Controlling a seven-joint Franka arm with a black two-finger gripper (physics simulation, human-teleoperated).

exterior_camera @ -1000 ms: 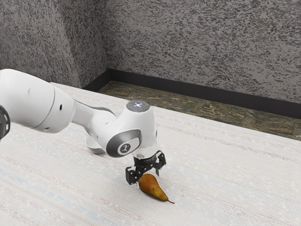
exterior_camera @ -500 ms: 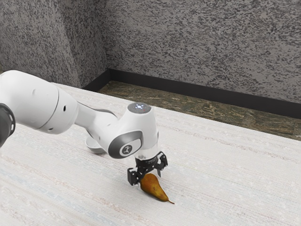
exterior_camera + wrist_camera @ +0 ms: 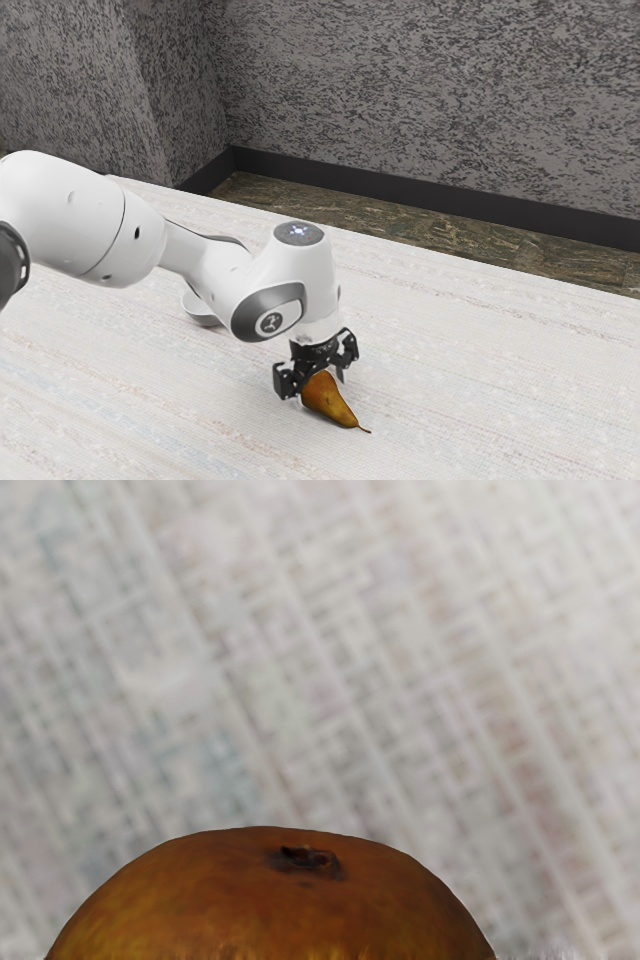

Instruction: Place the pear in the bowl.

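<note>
Exterior view: spread gripper (image 3: 320,386) straddling the fat end of the pear (image 3: 332,404) on the pale tabletop (image 3: 480,370).
From where I'm standing, the black fingers are well apart, one on either side of the pear, whose thin stem points away from them, towards the exterior view's right. Off to the exterior view's left of the pear, well apart from it, sits the light-coloured bowl (image 3: 203,317), and what gets in the way of seeing it is the white arm (image 3: 215,272), which covers part of its rim; I can't make out its inside. Well beyond the pear, past the table edge, run brown flooring (image 3: 420,230), a dark baseboard (image 3: 400,190) and a mottled grey wall (image 3: 420,90). In the wrist view, the pear shows its rounded end with a dark blossom scar (image 3: 308,860).
</note>
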